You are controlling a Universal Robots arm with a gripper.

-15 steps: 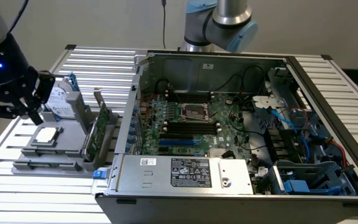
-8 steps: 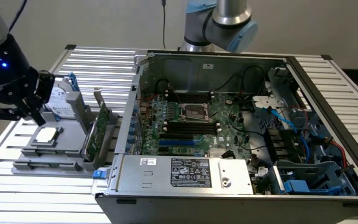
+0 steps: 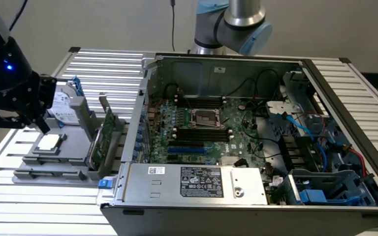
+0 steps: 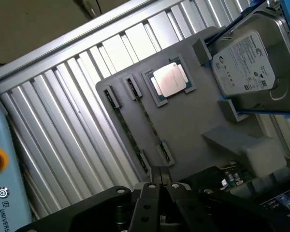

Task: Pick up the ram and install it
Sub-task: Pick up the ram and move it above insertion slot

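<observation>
While its jaws are sitting together, empty, the claw (image 4: 159, 186) is hovering near the ram (image 4: 148, 121) standing edgewise in a grey tray (image 4: 193, 125).

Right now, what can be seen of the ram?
The ram shows edge-on as a thin dark strip. It stands on its long edge, with each end seated in a small clip on the grey tray, beside the square processor chip. Its chips and label cannot be made out from this angle. The shut fingers sit just off one end and are not holding it.
</observation>
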